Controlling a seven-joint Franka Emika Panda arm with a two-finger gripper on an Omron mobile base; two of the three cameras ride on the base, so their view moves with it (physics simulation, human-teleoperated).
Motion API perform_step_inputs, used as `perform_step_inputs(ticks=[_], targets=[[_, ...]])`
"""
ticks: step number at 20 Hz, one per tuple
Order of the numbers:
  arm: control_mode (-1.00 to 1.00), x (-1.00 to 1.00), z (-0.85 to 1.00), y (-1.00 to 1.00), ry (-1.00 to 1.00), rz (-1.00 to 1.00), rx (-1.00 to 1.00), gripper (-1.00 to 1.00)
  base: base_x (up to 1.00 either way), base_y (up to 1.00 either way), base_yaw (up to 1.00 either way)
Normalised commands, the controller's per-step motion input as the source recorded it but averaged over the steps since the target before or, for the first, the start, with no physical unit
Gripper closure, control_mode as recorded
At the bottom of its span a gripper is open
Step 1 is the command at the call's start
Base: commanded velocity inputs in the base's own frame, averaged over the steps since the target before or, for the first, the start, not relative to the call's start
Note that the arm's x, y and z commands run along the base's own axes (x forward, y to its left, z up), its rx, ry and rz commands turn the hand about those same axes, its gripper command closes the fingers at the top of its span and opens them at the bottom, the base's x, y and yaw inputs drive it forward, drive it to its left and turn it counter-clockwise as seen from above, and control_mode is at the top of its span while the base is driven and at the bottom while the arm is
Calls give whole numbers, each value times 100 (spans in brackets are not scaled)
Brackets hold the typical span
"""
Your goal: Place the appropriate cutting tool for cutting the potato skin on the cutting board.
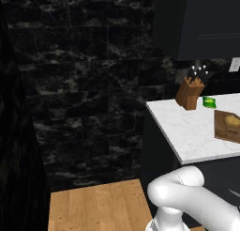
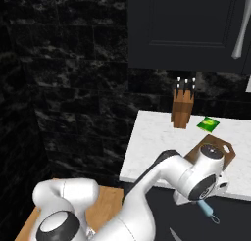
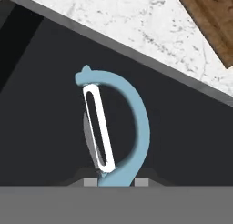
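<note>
The cutting tool (image 3: 132, 123), a light-blue peeler with a white blade, stands up between my fingertips; my gripper (image 3: 116, 180) is shut on its base. From the right base view, the cutting tool (image 2: 209, 212) hangs below my gripper (image 2: 203, 201), in front of the counter's front edge and below its top. The cutting board (image 1: 227, 127) lies on the counter with the yellowish potato (image 1: 232, 120) on it. My hand hides part of the cutting board (image 2: 195, 150), and a corner of the cutting board (image 3: 210, 23) shows at the upper right of the hand view.
A brown knife block (image 1: 190, 94) (image 2: 182, 110) with black handles stands at the back of the white marble counter (image 1: 187, 129) (image 2: 152, 147), a small green item (image 1: 209, 102) (image 2: 208, 123) beside it. Dark cabinets hang above. Dark cabinet fronts lie below the counter edge (image 3: 136, 54).
</note>
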Motion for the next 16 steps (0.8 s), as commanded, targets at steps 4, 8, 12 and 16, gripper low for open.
perform_step_inputs(ticks=[4, 8, 12, 16], targets=[[-100, 50, 58, 24, -3, 0, 0, 100, 0, 0, 0], [-100, 63, 56, 5, 1, 0, 0, 100, 0, 0, 0], [-100, 73, 25, 13, 7, 0, 0, 100, 0, 0, 0], [-100, 62, 1, 22, 10, 0, 0, 100, 0, 0, 0]])
